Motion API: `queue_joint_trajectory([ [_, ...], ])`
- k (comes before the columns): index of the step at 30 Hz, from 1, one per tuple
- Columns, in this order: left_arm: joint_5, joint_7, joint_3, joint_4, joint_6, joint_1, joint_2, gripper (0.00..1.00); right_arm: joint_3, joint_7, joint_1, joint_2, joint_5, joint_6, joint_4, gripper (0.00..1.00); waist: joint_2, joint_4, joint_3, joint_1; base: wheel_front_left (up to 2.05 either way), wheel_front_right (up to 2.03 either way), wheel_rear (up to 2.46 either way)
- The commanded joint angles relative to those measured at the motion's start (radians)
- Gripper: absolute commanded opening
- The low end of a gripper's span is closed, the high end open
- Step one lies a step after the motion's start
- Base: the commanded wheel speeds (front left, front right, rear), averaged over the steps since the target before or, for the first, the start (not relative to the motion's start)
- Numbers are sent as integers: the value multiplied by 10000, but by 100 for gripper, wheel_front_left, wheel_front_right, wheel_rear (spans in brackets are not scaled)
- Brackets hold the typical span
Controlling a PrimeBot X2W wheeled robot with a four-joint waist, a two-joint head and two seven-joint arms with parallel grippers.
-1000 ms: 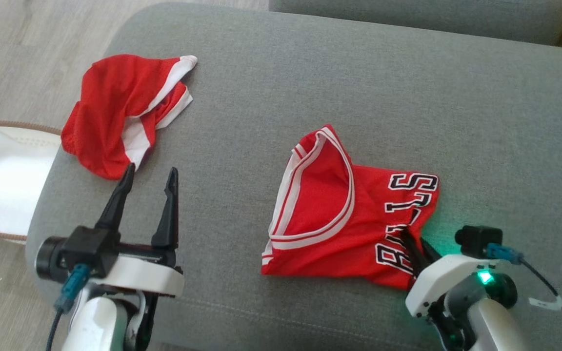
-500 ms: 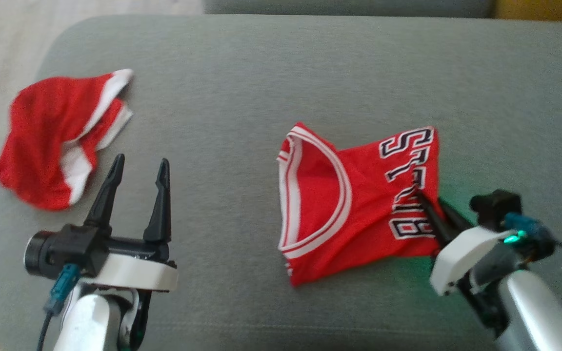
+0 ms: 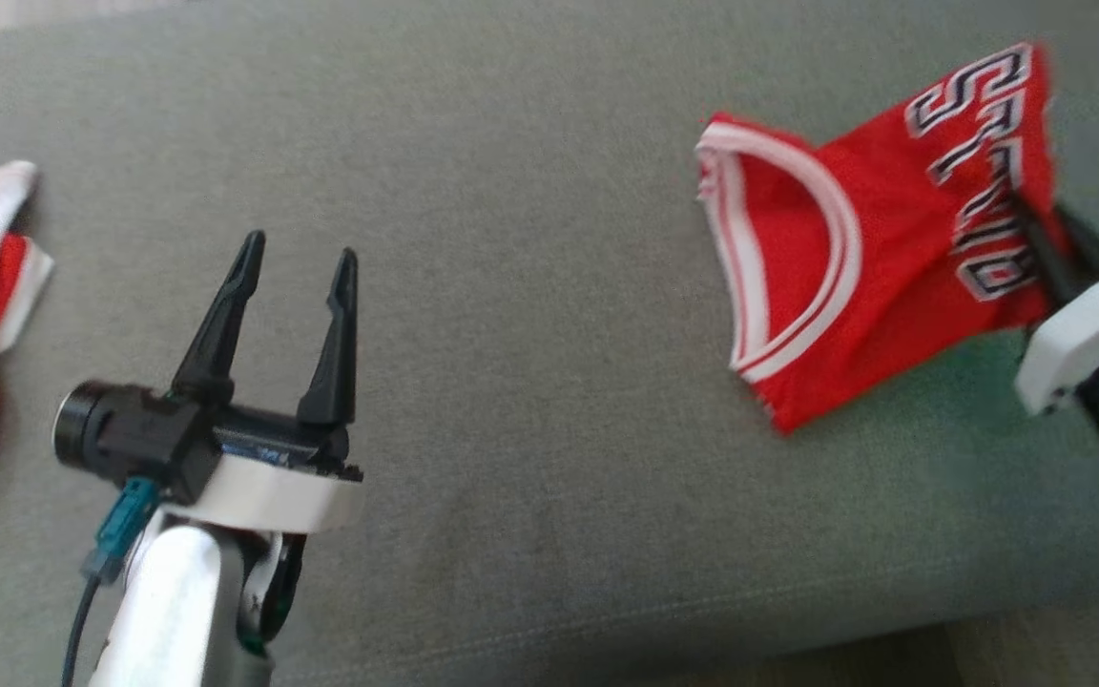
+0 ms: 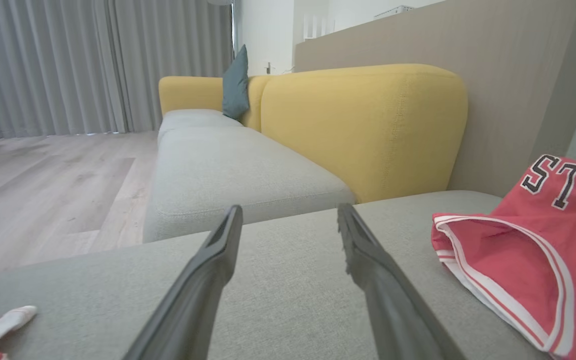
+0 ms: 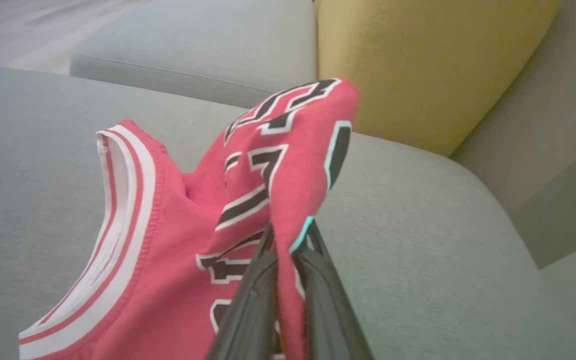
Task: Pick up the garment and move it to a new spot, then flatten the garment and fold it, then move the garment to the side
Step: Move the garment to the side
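On grey cushion [image 3: 549, 315] | right tool [image 3: 1038, 206] pinching jersey [image 3: 879, 248] | dragged further right

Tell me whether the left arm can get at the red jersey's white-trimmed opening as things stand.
Probably yes: the left gripper stands open, with bare grey cushion between it and the red jersey; the right gripper pinches the lettered side, off that path.

Jersey [image 3: 893, 277] motion-blurred, partly self-hidden.

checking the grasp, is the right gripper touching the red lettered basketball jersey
Touching: right wrist view shows the right gripper pinching a fold of the red jersey.
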Motion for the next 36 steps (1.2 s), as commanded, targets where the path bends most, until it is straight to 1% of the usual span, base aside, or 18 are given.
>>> queue_joint_trajectory([
  [1, 108, -51, 223, -390, -46, -453, 71, 100, -75, -17, -390, -373, 25, -7, -293, 0, 0, -362, 465, -1, 0, 0, 0],
  [7, 277, -51, -143, -617, -287, -989, 190, 100, -811, -33, -941, -1121, -64, -7, -269, 0, 0, -773, 1246, -1, 0, 0, 0],
  [15, 435, -51, -393, -933, -445, -1695, 437, 100, -1822, 227, -1231, -1582, -319, -7, -489, 0, 0, -1110, 2160, -1, 0, 0, 0],
  [18, 476, -51, -501, -1047, -494, -1963, 527, 100, -2252, 287, -1302, -1606, -603, -7, -517, 0, 0, -1144, 2559, -1, 0, 0, 0],
  [24, 470, -51, -671, -1094, -573, -2408, 714, 100, -2996, 391, -1616, -1210, -1540, -7, -174, 0, 0, -1102, 3249, -1, 0, 0, 0],
  [29, 395, -51, -769, -1101, -614, -2741, 781, 100, -3356, 370, -1952, -1012, -2214, -7, 191, 0, 0, -937, 3653, -1, 0, 0, 0],
  [31, 343, -51, -807, -1070, -625, -2840, 762, 100, -3700, 525, -2003, -850, -2560, -7, 302, 45, 0, -834, 3727, -1, 0, 0, 0],
  [32, 316, -51, -800, -1054, -627, -2869, 746, 100, -3819, 456, -2023, -747, -2740, -7, 244, 97, 0, -802, 3737, -1, 0, 0, 0],
  [33, 288, -51, -783, -1043, -626, -2887, 728, 100, -3980, 421, -2017, -650, -2970, -7, 197, 100, 0, -777, 3741, -1, 0, 0, 0],
  [36, 217, -51, -740, -979, -617, -2879, 665, 100, -4537, 223, -1872, -166, -3413, -7, 3, 100, 0, -709, 3648, -1, 0, 0, 0],
])
